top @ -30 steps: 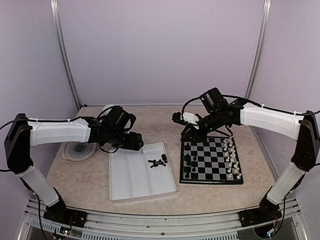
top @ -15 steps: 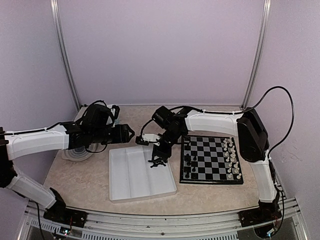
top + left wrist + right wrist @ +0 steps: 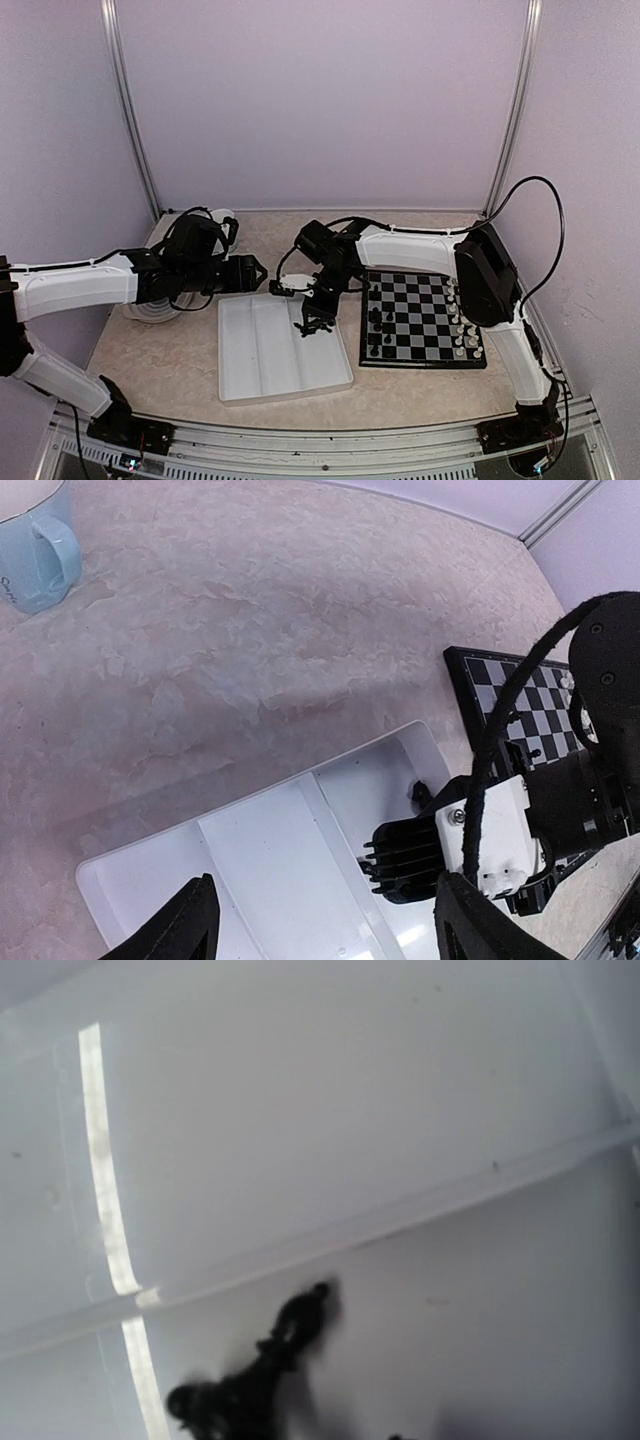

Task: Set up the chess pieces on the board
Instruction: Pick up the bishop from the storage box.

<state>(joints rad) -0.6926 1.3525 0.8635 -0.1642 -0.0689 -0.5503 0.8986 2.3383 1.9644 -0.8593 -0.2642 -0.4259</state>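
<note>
The black pieces (image 3: pixel 250 1385) lie just under my right gripper (image 3: pixel 314 308) (I cannot tell if its fingers are closed); my left gripper (image 3: pixel 322 905), fingers spread wide, is farther off

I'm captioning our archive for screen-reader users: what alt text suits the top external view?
The right pincer hangs over a cluster of black chess pieces in a white tray, left of the board, which already holds pieces. The left pincer hovers open near the tray's far edge.
</note>
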